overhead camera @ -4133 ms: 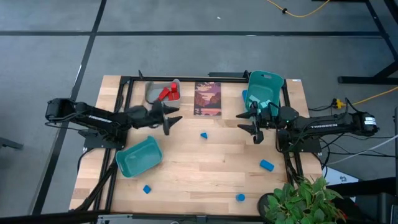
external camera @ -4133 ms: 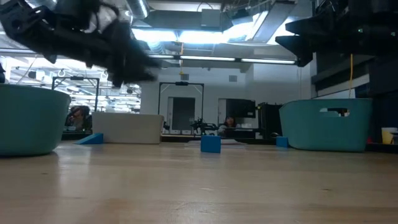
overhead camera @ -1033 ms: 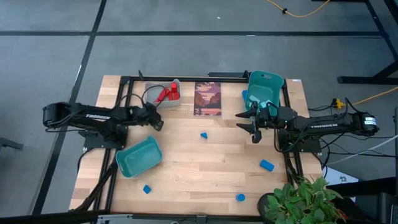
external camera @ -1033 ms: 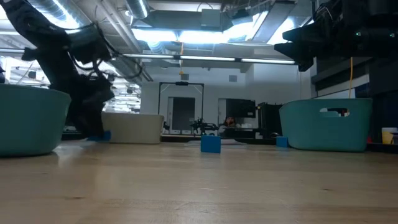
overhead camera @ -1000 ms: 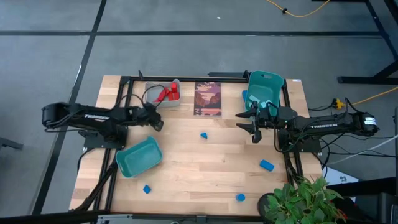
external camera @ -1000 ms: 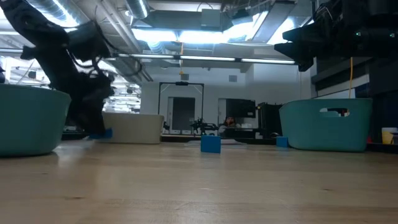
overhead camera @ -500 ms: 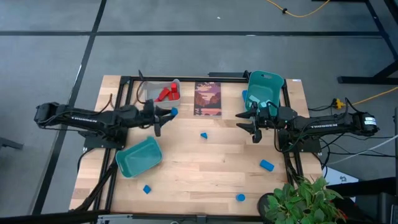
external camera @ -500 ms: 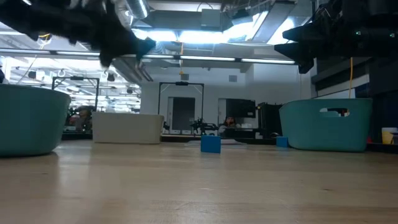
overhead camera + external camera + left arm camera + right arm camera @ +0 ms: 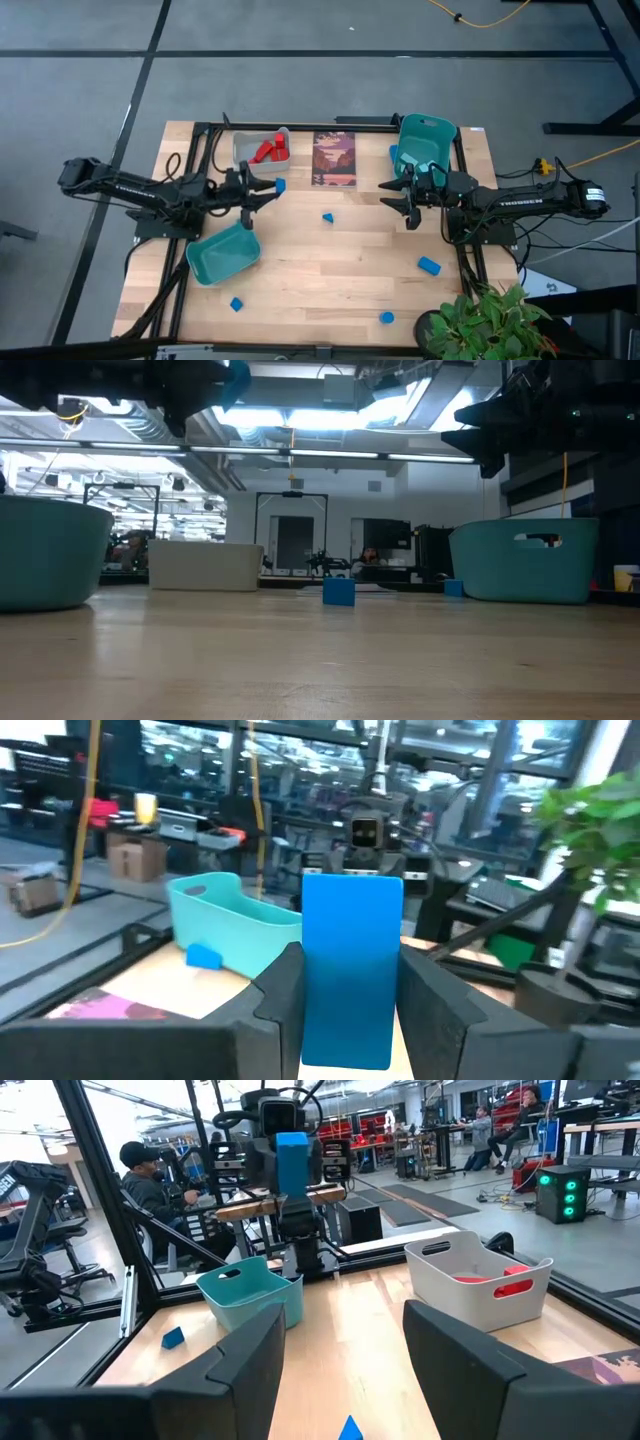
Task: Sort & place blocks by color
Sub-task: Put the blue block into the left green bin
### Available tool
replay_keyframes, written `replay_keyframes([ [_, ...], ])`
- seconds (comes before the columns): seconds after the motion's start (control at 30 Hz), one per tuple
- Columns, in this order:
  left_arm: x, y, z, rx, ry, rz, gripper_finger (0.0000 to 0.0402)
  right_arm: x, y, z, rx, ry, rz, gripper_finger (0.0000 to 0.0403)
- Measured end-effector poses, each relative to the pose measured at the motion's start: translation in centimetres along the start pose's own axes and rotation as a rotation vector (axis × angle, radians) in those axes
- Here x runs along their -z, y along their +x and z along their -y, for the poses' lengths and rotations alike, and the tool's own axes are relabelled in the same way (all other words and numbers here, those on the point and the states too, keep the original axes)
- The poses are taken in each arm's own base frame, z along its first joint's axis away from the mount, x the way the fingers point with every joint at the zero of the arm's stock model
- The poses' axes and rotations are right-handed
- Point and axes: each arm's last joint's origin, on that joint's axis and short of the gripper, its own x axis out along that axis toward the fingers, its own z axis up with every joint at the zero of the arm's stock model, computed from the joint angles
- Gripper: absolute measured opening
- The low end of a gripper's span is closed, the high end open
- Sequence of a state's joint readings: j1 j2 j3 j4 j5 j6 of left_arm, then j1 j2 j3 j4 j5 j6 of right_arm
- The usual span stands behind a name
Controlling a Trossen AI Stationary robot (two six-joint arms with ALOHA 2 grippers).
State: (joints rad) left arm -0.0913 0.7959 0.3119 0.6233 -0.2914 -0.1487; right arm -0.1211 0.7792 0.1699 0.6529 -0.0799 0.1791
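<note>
Left gripper point(image 9: 268, 190): raised above the counter point(image 9: 330, 270), pinching a blue block point(image 9: 279, 184) upright between its fingers point(image 9: 285, 982); the block stands well past the fingertips, so only its lower part is clamped

Teal bin point(image 9: 224, 252): just below and behind the left gripper in the high view, tilted askew to the counter edge; judged the likely drop for this block, though which teal bin takes which blue cannot be told

Grey bin point(image 9: 262, 149): just beyond the left gripper, holding red blocks point(image 9: 268, 150)

Right gripper point(image 9: 408, 203): hovering with fingers spread, nothing between them, beside the second teal bin point(image 9: 424, 146); a small blue block point(image 9: 393, 153) lies against that bin's outer wall

Loose blocks: one point(image 9: 327, 216) between the two grippers on the counter; three more point(image 9: 429, 265), point(image 9: 386, 317), point(image 9: 236, 303) well apart toward the near edge

Dark picture card point(image 9: 333, 158): flat between the grey bin and the far teal bin

Risks, judged:
- shallow hold; a quick swing may let the block pivot or slip out short of a bin
- release over the rim of the askew teal bin may bounce the block onto the counter
- grey bin lies close; a drift that way would mix blue with red
</note>
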Motion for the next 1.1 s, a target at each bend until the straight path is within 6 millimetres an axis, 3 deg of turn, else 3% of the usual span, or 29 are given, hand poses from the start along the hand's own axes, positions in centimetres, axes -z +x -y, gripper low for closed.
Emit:
replay_keyframes([
  [0.23, 0.1, -0.4, 2.5, 0.136, -0.005, -0.124, 0.0115, 0.0, 0.0, 0.0, 0.000, 0.000, 0.000, 0.0209],
  [0.47, -3.3, -1.1, 6.6, 0.125, 0.049, -0.628, 0.0115, 0.0, 0.0, 0.0, 0.000, 0.000, 0.000, 0.0209],
  [0.6, -3.9, -2.2, 8.9, 0.096, -0.031, -0.913, 0.0115, 0.0, 0.0, 0.0, 0.000, 0.000, 0.000, 0.0209],
  [0.87, 0.9, -4.7, 11.9, -0.122, -0.084, -1.260, 0.0115, 0.0, 0.0, 0.0, 0.000, -0.002, 0.000, 0.0209],
  [1.1, 5.1, -5.4, 12.3, -0.267, -0.044, -1.351, 0.0115, 0.0, 0.0, 0.0, 0.000, -0.025, 0.000, 0.0209],
])
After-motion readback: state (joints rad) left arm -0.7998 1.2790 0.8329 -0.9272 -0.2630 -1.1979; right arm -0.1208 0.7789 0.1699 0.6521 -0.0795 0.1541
